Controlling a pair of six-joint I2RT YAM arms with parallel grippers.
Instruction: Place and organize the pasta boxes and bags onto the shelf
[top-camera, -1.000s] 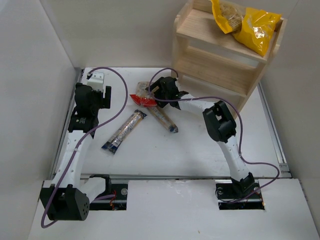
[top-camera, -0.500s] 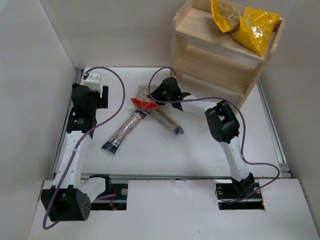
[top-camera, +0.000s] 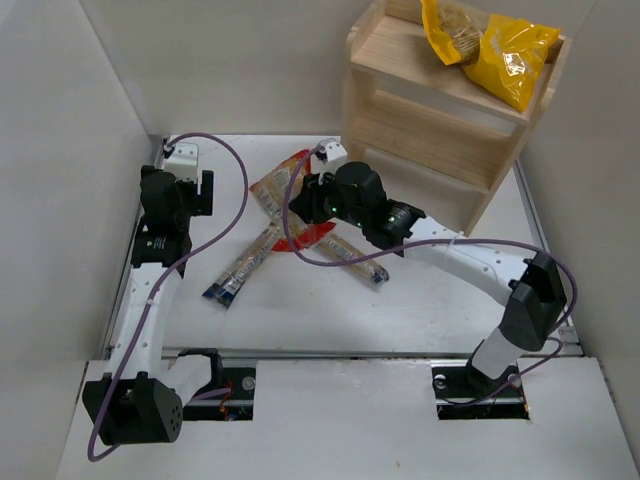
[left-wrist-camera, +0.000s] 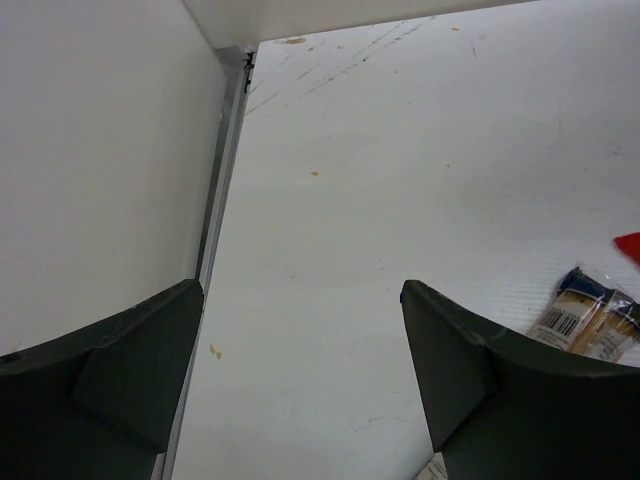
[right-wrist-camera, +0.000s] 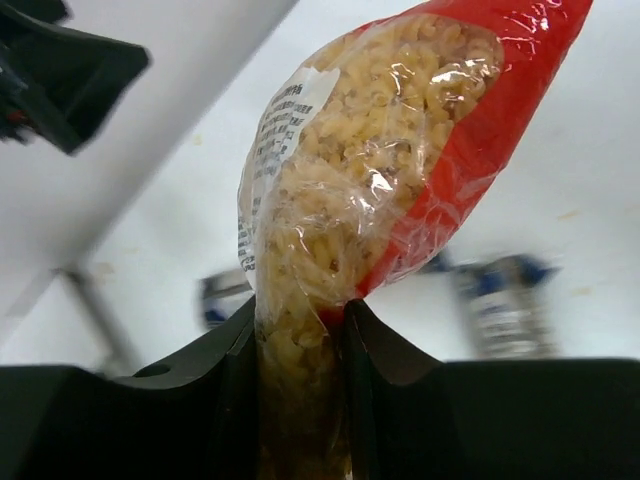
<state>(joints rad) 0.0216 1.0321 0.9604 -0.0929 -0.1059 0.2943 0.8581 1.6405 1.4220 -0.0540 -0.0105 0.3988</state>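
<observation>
- Top external: I read the shelf (top-camera: 395, 58) at the far right corner of the table (top-camera: 440, 310). Its top tier holds the yellow bag (top-camera: 505, 55), slumped toward the right end.
- Top external: the right gripper (top-camera: 308, 200) sits near the table centre, clamped on the red bag (top-camera: 282, 180), which projects from it toward the far left.
- Top external: the first spaghetti pack (top-camera: 245, 262) lies on the table left of that gripper. The second spaghetti pack (top-camera: 358, 258) lies partly under the right arm.
- Left wrist: the left gripper (left-wrist-camera: 300, 300) has its fingers (left-wrist-camera: 110, 370) apart, with table surface showing between them. One spaghetti pack end (left-wrist-camera: 585, 320) lies near the right finger.
- Right wrist: the fingers (right-wrist-camera: 215, 370) pinch the clear end of the red bag (right-wrist-camera: 390, 150). Macaroni (right-wrist-camera: 340, 170) fills its window. The bag extends up and away from the jaws, with blurred packs on the table beyond.
</observation>
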